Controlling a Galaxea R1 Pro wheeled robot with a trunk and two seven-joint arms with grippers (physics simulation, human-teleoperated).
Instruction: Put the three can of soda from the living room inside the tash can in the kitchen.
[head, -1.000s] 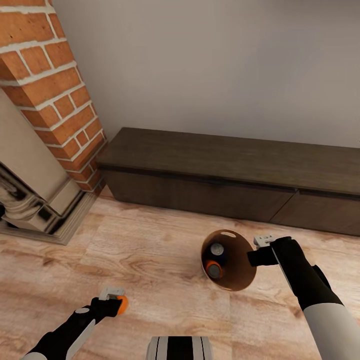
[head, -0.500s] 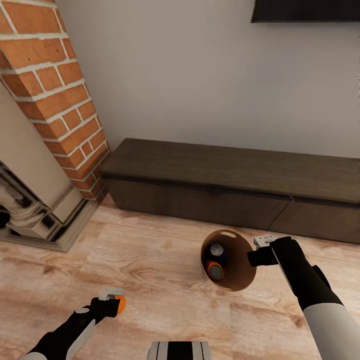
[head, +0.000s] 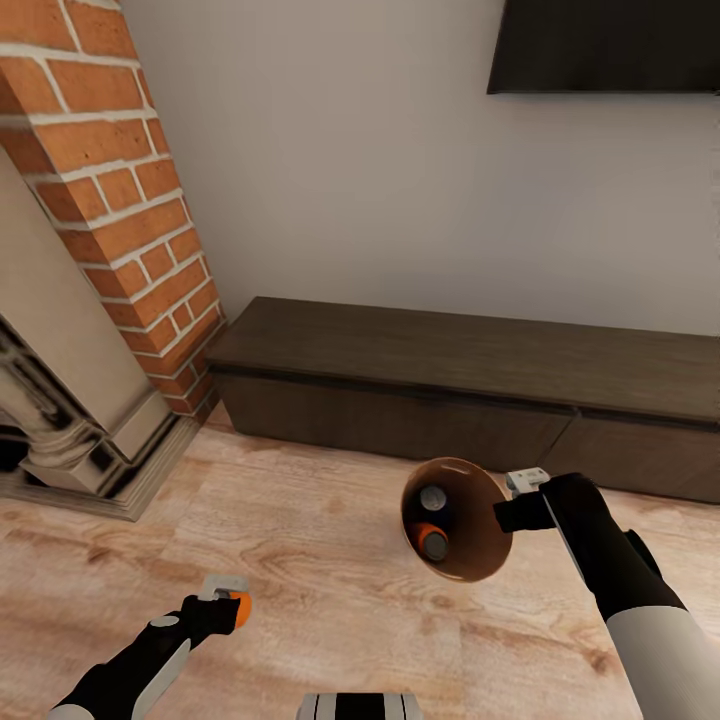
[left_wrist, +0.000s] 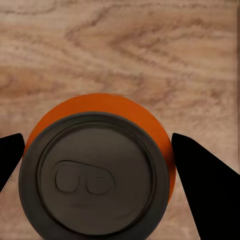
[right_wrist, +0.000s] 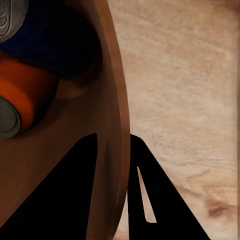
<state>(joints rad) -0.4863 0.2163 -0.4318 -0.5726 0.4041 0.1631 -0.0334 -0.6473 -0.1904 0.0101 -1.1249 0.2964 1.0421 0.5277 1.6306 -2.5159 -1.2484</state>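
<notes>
Two soda cans (head: 432, 522) lay inside the trash can (head: 478, 560), at 5 o'clock in the head view, its rim clamped by the right hand (head: 512, 498). The left hand (head: 232, 598), at 7 o'clock, gripped the third, orange can (left_wrist: 97, 170). Remaining, apparently: deposit it, then carry the bin to the kitchen.
</notes>
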